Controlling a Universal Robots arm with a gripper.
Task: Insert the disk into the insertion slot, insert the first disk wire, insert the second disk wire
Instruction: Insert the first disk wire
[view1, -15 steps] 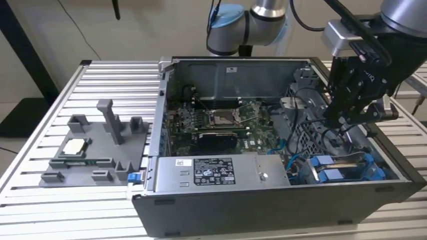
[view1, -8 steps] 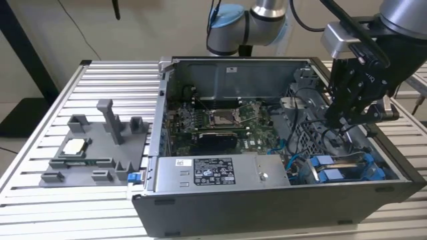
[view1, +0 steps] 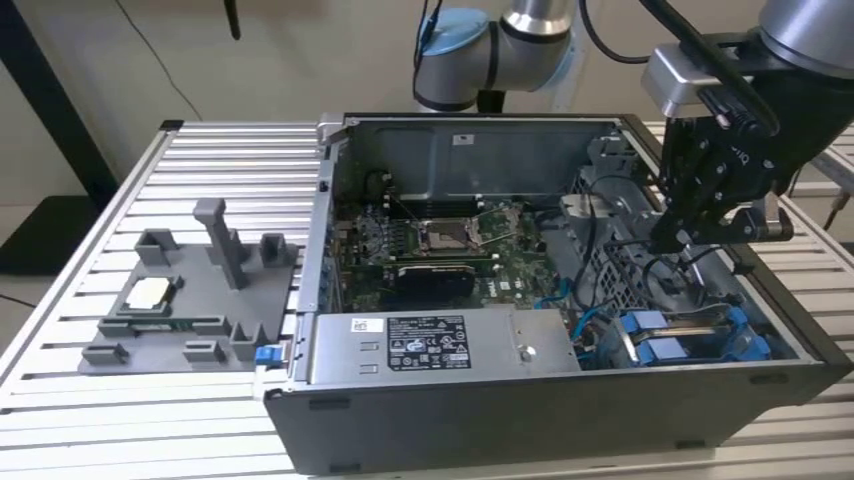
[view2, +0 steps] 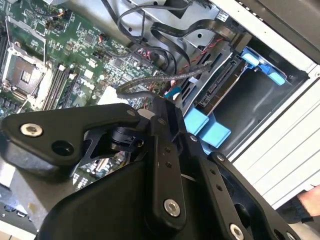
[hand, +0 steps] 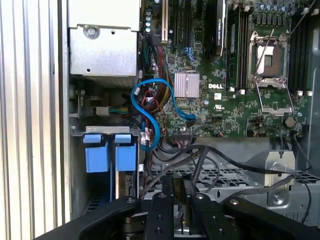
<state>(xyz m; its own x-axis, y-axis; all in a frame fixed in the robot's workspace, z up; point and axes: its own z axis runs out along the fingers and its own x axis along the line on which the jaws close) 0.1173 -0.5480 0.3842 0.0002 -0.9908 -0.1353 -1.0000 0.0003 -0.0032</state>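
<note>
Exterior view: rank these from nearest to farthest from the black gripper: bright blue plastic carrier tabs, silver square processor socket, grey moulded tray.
1. Bright blue plastic carrier tabs, below the black gripper, exterior view's right.
2. Silver square processor socket, on the green motherboard.
3. Grey moulded tray, outside the case, exterior view's left.

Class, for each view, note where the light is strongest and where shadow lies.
Exterior view: the slatted table is bright, the drive bay dimmer. First wrist view: the heat sink glints. Second wrist view: the case rim is washed out.
</note>
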